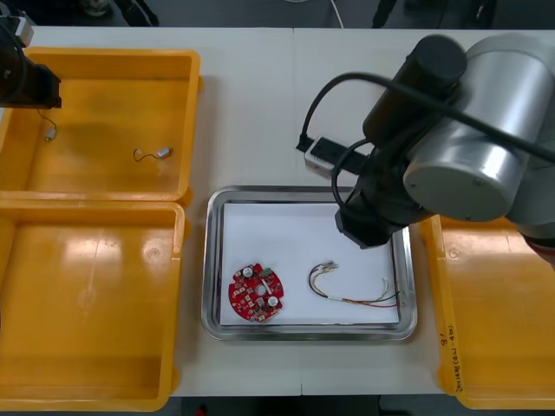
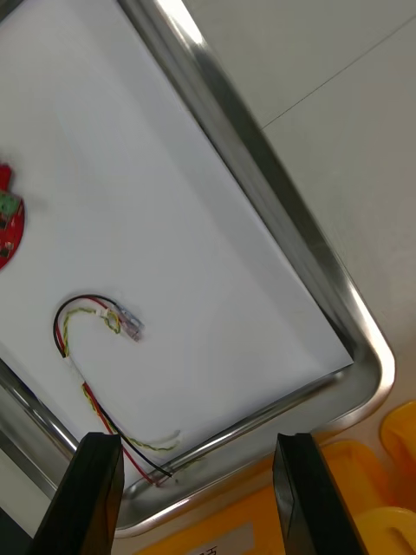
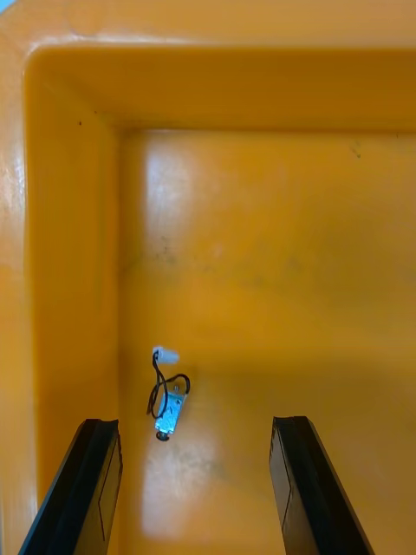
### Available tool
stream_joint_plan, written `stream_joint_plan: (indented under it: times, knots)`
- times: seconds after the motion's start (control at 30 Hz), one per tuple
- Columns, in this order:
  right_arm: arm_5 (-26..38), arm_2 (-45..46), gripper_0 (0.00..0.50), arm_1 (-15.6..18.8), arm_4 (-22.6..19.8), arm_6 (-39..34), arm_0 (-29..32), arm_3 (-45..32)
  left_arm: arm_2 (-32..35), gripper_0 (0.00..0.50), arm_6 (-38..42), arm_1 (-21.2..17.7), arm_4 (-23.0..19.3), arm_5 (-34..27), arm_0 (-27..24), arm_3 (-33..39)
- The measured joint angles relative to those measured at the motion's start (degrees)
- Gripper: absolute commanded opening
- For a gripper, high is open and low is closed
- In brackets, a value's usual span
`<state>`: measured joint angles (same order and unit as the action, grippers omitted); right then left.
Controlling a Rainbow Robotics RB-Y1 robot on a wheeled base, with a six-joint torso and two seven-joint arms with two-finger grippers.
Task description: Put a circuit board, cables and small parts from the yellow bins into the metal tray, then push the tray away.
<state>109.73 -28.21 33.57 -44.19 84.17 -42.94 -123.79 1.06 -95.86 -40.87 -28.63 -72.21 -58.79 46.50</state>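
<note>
The metal tray (image 1: 211,260), white inside, holds a round red circuit board (image 1: 256,295) and a red and yellow cable (image 1: 347,293). My right gripper (image 2: 195,494) hovers open over the tray's far right part, beside the cable (image 2: 95,347), with nothing between its fingers. The board's edge (image 2: 9,221) lies farther off. My left gripper (image 3: 198,490) is open above the far left yellow bin (image 1: 104,69). A small metal part (image 3: 167,403) with a black wire lies on the bin floor, just ahead of the left finger. A second small metal part (image 1: 154,154) lies toward the bin's right side.
The near left yellow bin (image 1: 87,303) is bare inside. A yellow bin (image 1: 494,321) at the right stands just clear of the tray's side; its rim (image 2: 399,434) is close to my right fingers. My right arm (image 1: 451,147) covers the tray's far right corner.
</note>
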Motion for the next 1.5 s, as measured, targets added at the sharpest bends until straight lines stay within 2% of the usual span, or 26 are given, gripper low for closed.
stream_joint_plan:
  times: [0.17,0.43,0.57,0.7,0.83,0.87,0.9,0.93,1.37,1.5]
  knots:
    - [0.03,7.30,0.500,0.87,-3.82,-1.31,-1.09,0.01,-0.08,0.500,0.00,0.17,-0.03,2.39,-0.03,-1.46]
    - [0.03,17.32,0.500,6.22,-11.31,-1.36,-1.44,3.97,-0.13,0.500,0.00,0.64,-0.09,4.27,-0.04,-3.37]
    - [0.03,21.13,0.500,8.67,-11.24,-1.37,-1.46,6.56,-0.13,0.500,0.00,1.19,-0.13,4.53,-0.05,-4.02]
    - [0.03,23.04,0.500,10.45,-8.25,-1.38,-1.47,8.47,-0.13,0.484,0.00,1.78,-0.14,4.54,-0.05,-4.06]
    - [0.03,24.46,0.500,10.82,-4.74,-1.49,-1.50,11.64,-0.32,0.414,0.00,2.05,-0.14,4.55,-0.05,-4.14]
    - [0.03,24.88,0.500,10.82,-3.89,-1.60,-1.52,12.56,-0.60,0.268,0.00,2.05,-0.15,4.55,-0.05,-4.15]
    - [0.03,25.29,0.500,10.82,-3.19,-1.81,-1.53,13.48,-0.92,0.157,0.00,2.05,-0.15,4.56,-0.05,-4.15]
    - [0.03,25.71,0.500,10.82,-2.55,-1.97,-1.57,14.24,-1.29,0.000,0.00,2.05,-0.15,4.56,-0.05,-4.16]
    - [0.03,32.18,0.500,10.83,4.90,-1.99,-1.69,22.79,-2.86,0.000,-0.01,2.07,-0.17,4.58,-0.05,-4.19]
    - [0.03,32.50,0.500,10.83,6.05,-1.99,-1.75,24.86,-2.86,0.000,-0.01,2.07,-0.23,4.58,-0.05,-4.19]
